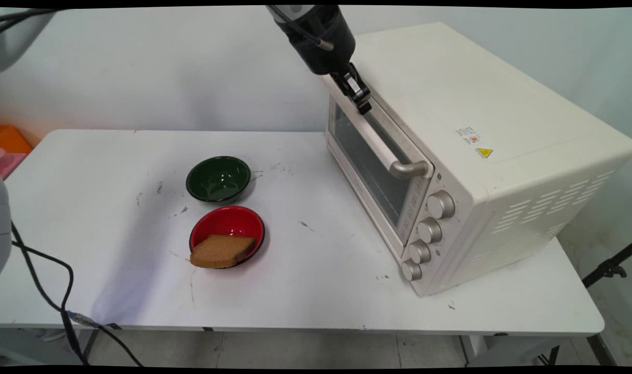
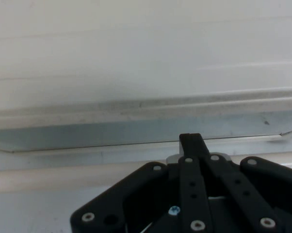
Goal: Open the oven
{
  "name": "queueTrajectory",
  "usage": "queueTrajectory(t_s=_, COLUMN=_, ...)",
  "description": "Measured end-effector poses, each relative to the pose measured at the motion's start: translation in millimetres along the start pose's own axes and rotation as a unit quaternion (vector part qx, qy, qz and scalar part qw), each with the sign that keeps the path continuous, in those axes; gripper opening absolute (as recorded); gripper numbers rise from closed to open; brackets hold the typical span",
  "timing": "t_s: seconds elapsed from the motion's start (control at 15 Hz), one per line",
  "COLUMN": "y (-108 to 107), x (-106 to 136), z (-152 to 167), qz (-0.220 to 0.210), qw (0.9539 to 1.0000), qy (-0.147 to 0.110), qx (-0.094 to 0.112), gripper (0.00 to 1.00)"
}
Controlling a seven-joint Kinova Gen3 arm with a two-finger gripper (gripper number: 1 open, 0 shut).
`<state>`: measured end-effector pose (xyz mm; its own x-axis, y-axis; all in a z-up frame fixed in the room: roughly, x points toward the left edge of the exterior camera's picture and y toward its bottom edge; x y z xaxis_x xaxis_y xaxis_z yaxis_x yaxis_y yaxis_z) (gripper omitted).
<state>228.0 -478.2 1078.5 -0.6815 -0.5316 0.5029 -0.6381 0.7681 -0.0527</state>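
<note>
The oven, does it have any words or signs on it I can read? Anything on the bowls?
No word can be read anywhere.
Toaster oven top: two small stickers, one a yellow warning triangle, one with a red dot; their print is too small to read.
Markings beside the knobs: too small to read.
Green bowl, red bowl: no writing.

The gripper (image 1: 364, 106) is seen at the top edge of the oven (image 1: 466, 156), its fingers set against the far end of the door handle (image 1: 386, 143). Well below the fingers and to their left — two bowls: a green bowl (image 1: 218, 178), and a red bowl (image 1: 227, 234) on which a bread slice (image 1: 221, 251) is laid.
</note>
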Motion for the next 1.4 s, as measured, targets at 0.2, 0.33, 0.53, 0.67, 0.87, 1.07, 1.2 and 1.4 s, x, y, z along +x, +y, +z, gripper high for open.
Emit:
queueTrajectory(t_s=0.2, y=1.3, x=-7.2, z=1.4, qz=0.001, qw=1.0, qy=0.002, qx=0.002, gripper=0.0)
queueTrajectory(t_s=0.33, y=2.3, x=-12.9, z=1.5, qz=0.001, qw=1.0, qy=0.003, qx=0.003, gripper=0.0)
queueTrajectory(t_s=0.53, y=3.6, x=-22.5, z=-0.3, qz=-0.002, qw=1.0, qy=0.006, qx=0.004, gripper=0.0)
queueTrajectory(t_s=0.67, y=3.6, x=-29.6, z=-2.4, qz=-0.004, qw=0.9999, qy=0.01, qx=0.005, gripper=0.0)
queueTrajectory(t_s=0.87, y=2.5, x=-43.3, z=-5.9, qz=-0.01, qw=0.9998, qy=0.018, qx=0.005, gripper=0.0)
queueTrajectory(t_s=1.07, y=0.0, x=-60.6, z=-7.4, qz=-0.013, qw=0.9996, qy=0.025, qx=0.004, gripper=0.0)
queueTrajectory(t_s=1.2, y=-1.6, x=-73.6, z=-6.9, qz=-0.012, qw=0.9995, qy=0.03, qx=0.003, gripper=0.0)
queueTrajectory(t_s=1.4, y=-4.1, x=-91.5, z=-6.0, qz=-0.01, qw=0.9992, qy=0.038, qx=0.002, gripper=0.0)
